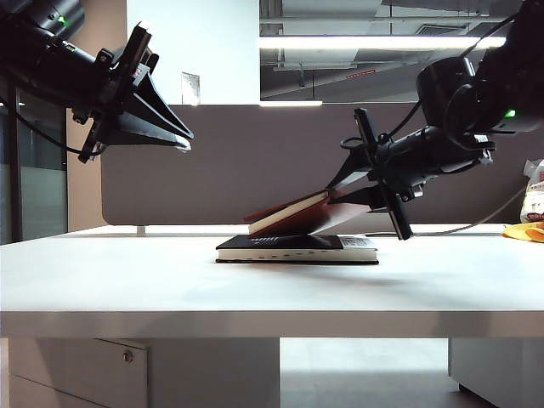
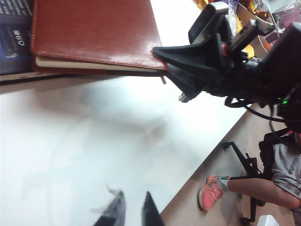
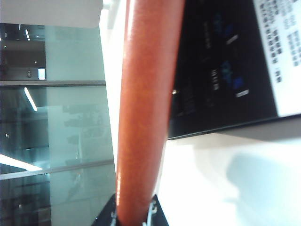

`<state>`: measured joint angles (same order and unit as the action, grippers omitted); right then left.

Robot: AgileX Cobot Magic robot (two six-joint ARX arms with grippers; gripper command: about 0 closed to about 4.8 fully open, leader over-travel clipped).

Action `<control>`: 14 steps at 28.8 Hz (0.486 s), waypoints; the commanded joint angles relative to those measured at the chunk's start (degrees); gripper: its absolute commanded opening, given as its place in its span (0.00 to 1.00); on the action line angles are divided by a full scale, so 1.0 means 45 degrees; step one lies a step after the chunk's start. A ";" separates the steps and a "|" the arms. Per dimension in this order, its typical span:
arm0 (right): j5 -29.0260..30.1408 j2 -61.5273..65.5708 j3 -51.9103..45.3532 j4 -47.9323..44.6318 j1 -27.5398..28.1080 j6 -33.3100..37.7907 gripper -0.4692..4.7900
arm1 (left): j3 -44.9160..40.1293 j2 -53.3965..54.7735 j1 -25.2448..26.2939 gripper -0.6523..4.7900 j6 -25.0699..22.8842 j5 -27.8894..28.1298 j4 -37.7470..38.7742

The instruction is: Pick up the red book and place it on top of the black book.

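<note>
The red book (image 1: 289, 212) hangs tilted over the black book (image 1: 280, 246), its lower end close above or on that cover; contact cannot be told. My right gripper (image 1: 340, 197) is shut on the red book's right end. In the right wrist view the red cover (image 3: 146, 108) runs out from between the right gripper's (image 3: 134, 214) jaws, beside the black book (image 3: 221, 70). My left gripper (image 1: 183, 140) hovers high at the left, holding nothing. In the left wrist view the left gripper (image 2: 133, 202) shows a narrow gap, over the bare table.
The books sit mid-table on the white table (image 1: 102, 280), before a grey partition (image 1: 255, 161). A yellow object (image 1: 525, 231) and a white bag (image 1: 534, 191) lie at the far right. A seated person's pink shoe (image 2: 211, 190) shows beyond the table edge.
</note>
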<state>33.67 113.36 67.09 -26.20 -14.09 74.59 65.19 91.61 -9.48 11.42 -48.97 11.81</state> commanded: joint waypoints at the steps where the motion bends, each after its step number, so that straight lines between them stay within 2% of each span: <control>1: -0.0170 -0.0024 0.0126 -0.0612 -0.0039 0.0136 0.10 | 0.0078 -0.0044 0.0015 0.22 -0.0005 -0.0121 -0.0068; 11: -0.0937 0.0024 0.0141 -0.0607 -0.0044 0.0165 0.08 | 0.0078 -0.0044 0.0010 0.22 0.0039 -0.0029 -0.0175; 14: -0.0311 0.0554 0.0826 -0.0597 -0.0165 0.0189 0.08 | 0.0078 -0.0044 0.0010 0.22 0.0034 -0.0029 -0.0170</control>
<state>30.59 115.59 69.34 -26.22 -14.41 75.46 65.19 91.61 -9.48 11.62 -48.90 11.66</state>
